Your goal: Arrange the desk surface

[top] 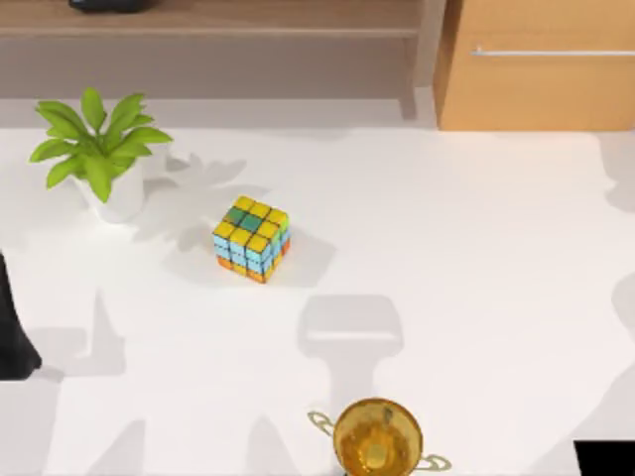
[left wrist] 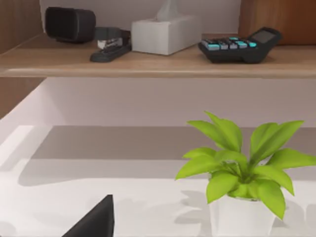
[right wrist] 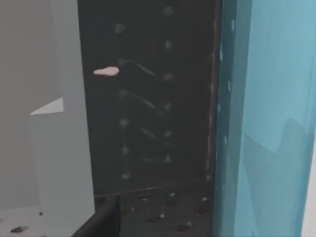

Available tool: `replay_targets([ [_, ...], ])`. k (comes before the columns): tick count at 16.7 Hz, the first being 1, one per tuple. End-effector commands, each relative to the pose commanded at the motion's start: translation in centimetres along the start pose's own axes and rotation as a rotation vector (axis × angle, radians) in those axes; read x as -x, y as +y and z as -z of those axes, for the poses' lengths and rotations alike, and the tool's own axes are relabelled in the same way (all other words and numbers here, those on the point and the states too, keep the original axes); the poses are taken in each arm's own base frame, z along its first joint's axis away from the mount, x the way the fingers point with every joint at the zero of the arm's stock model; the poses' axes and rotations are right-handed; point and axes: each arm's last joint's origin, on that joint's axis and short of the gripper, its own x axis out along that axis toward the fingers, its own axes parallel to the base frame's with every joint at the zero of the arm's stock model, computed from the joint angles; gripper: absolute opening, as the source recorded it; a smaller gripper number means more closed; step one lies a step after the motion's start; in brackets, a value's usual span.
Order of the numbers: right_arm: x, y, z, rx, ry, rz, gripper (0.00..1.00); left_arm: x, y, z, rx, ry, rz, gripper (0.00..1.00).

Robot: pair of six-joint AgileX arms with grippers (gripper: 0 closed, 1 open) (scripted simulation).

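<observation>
left tool [top: 15, 342]: at worktop's left edge, fingers cannot be told | worktop [top: 476, 258]: spreads rightward from it | puzzle cube [top: 251, 238]: on worktop, well right of it, plant [top: 99, 149] nearby

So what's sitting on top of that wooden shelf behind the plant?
On the wooden shelf: a dark boxy object, a stapler, a tissue box and a calculator. Whatever is behind them is hidden.

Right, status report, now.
Left arm parked at the left edge, right arm at the bottom right. Desk surface holds potted plant, cube, gold trophy.
</observation>
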Motion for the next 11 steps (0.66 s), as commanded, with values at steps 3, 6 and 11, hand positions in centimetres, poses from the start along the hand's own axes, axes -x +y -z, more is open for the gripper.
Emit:
replay_targets([
  [3,0.8,0.2,0.2,0.009,0.006,-0.010,1.00,0.0,0.0,0.0,0.000,0.000,0.000,1.00],
  [6,2.7,-0.1,0.1,0.015,0.006,-0.015,1.00,0.0,0.0,0.0,0.000,0.000,0.000,1.00],
  [11,4.8,-1.3,-0.1,0.000,0.000,0.000,1.00,0.0,0.0,0.0,0.000,0.000,0.000,1.00],
])
